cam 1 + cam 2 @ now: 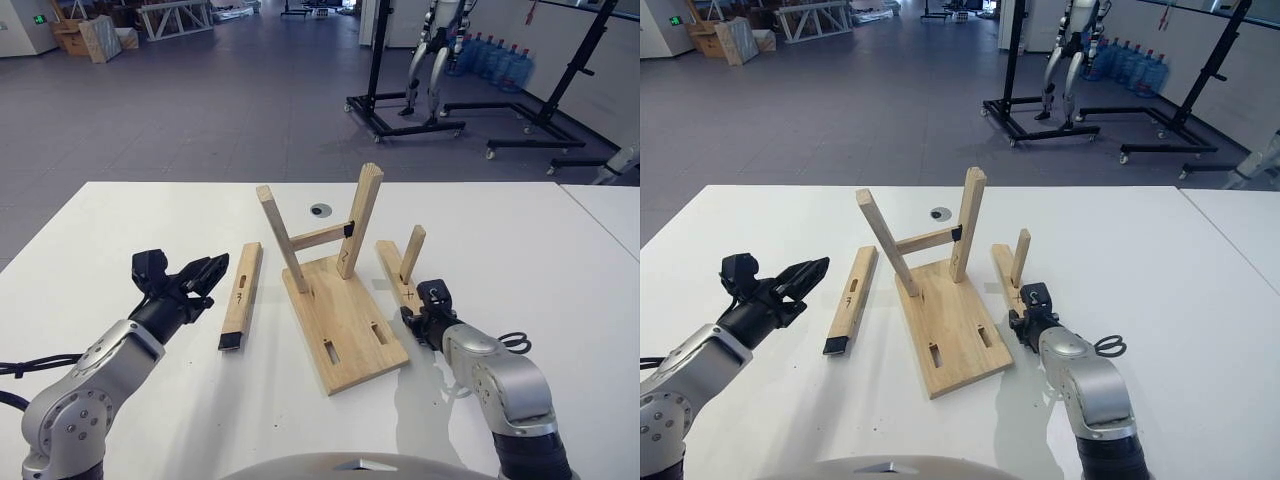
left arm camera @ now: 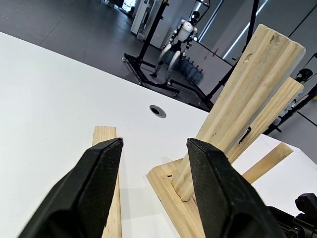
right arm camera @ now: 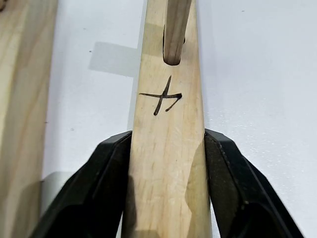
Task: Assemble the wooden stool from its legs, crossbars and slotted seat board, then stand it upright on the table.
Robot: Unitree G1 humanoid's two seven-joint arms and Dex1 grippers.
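Showed the seat board (image 1: 345, 330) flat at the middle of the table (image 1: 120, 230), two legs (image 1: 283, 235) and a crossbar (image 1: 320, 237) standing from its far end. Just right of it, caught the right gripper (image 1: 428, 305) clamped on the near end of a lying leg (image 3: 166, 163) with a short crossbar (image 1: 413, 255) pegged in. Found the left gripper (image 1: 212, 278) part open near a loose leg (image 1: 241, 295). Risked, on lifting by that end, swinging into the standing legs or shedding the peg.

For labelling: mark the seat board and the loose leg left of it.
seat board (image 1: 350, 315), left eye view, bare middle of its top face.
loose leg (image 1: 240, 297), left eye view, mid-length.
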